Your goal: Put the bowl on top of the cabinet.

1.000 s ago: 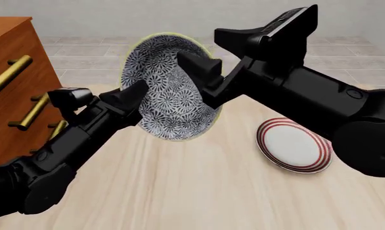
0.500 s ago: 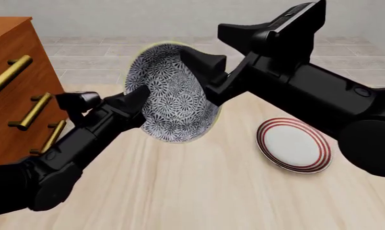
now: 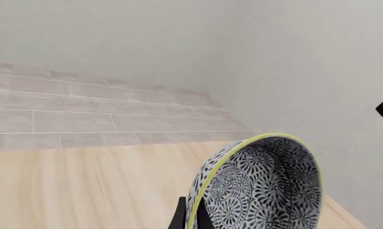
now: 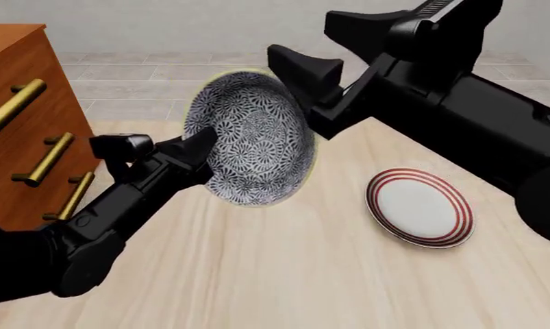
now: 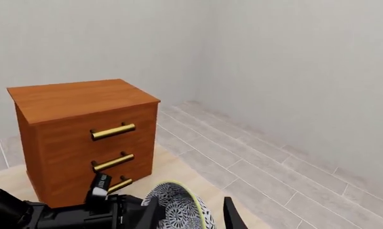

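A: Where's the bowl (image 4: 250,137) right now?

B: Off the desk (image 4: 284,274), tipped on edge with its patterned inside facing the front camera. It hangs near the middle of that view, at about 10 o'clock from the red-ringed plate (image 4: 419,207), which lies flat on the wood.

A: Who has hold of it?

B: The left pincer (image 4: 201,146), as far as I can judge. Its fingers sit at the bowl's 8 o'clock rim, and the left wrist view shows a dark fingertip right against the yellowish edge, so it looks closed on the rim. The right pincer (image 4: 298,86) is spread wide at the bowl's 2 o'clock side; one finger pokes out above the rim, and whether anything touches the bowl there I can't tell.

A: And the cabinet (image 4: 23,123)?

B: At 9 o'clock from the bowl, apart from it. In the right wrist view its flat top (image 5: 80,98) has nothing on it.

A: So how far along?

B: Lifting is done. What's left, I'd say, is carrying the bowl over to 9 o'clock and higher, levelling it, setting it on the top and letting go.
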`<state>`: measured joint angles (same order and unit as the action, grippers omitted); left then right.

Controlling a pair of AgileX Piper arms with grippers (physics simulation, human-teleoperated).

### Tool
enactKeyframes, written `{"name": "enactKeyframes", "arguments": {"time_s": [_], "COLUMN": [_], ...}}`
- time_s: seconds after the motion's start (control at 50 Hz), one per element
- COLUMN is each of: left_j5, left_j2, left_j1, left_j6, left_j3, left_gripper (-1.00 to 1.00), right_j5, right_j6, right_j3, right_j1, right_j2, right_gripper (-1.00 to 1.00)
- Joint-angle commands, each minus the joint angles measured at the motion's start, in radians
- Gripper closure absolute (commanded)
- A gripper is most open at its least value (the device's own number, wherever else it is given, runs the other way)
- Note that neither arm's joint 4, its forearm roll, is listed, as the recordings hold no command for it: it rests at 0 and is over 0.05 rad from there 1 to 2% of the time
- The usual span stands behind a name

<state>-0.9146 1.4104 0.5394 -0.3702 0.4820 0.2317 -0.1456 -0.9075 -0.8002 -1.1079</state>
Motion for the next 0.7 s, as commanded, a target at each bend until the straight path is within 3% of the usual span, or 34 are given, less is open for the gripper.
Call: {"name": "enactKeyframes", "arguments": {"time_s": [0.02,0.46,0.54,0.62,0.7], "left_j5": [0.012,0.112,0.116,0.161,0.213], "left_j2": [-0.001,-0.064,-0.070,-0.084,-0.109], "left_j1": [0.002,0.006,-0.011,0.002,0.007], "left_j6": [0.010,0.034,0.008,0.032,0.048], "left_j3": [0.015,0.055,0.053,0.077,0.103], "left_gripper": [1.00,1.00,1.00,1.00,1.00], "right_j5": [-0.002,0.108,0.162,0.191,0.224], "right_j6": [-0.006,0.013,0.047,0.079,0.073], "right_j3": [-0.004,0.095,0.140,0.163,0.195], "right_j1": [-0.004,-0.020,-0.016,-0.022,-0.043], "right_j2": [0.038,0.116,0.197,0.281,0.378], "right_gripper": [-1.00,-1.00,-1.00,-1.00,-1.00]}}
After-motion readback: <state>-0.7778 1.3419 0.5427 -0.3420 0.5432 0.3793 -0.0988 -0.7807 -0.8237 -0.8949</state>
